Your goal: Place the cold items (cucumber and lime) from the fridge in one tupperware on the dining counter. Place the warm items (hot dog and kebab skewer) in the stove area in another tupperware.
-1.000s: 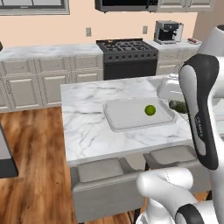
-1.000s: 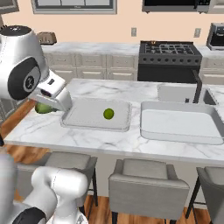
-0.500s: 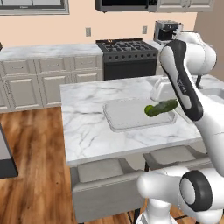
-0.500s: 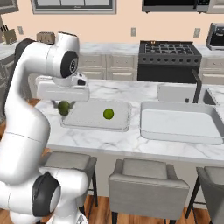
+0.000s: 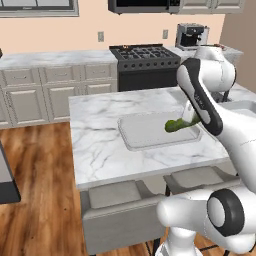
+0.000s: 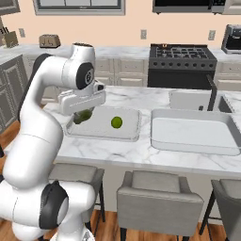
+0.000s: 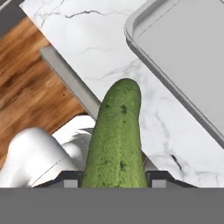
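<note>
Here, in the left base view, the claw (image 5: 186,121) holds the cucumber (image 5: 178,124) sideways above the bare marble in front of one tupperware (image 5: 145,131) on the dining counter tabletop (image 5: 100,145). The cucumber's free end reaches from the claw toward the tray's middle, yet the claw itself sits short of the rim. A release here could drop the cucumber outside that raised edge, so that it lands on the marble or rolls toward the stools.

In the right base view, the claw (image 6: 83,113) is clamped on the cucumber (image 6: 84,116) in front of the same tupperware (image 6: 129,131). The lime (image 6: 116,122) lies in the tray, off to the claw's side and lower. If the cucumber comes down long-ways toward it, it may knock the round lime, which could roll, though the rim should stop it. The second tupperware (image 6: 193,141) is well apart beyond the lime; carrying that far would mix the cold items into the wrong tray.

In the hand view, the cucumber (image 7: 117,135) sticks out well past the claw (image 7: 114,183), gripped near its middle. Below it is bare marble, with the tupperware (image 7: 144,46) rim off to one side. Let go here, it could fall short.
</note>
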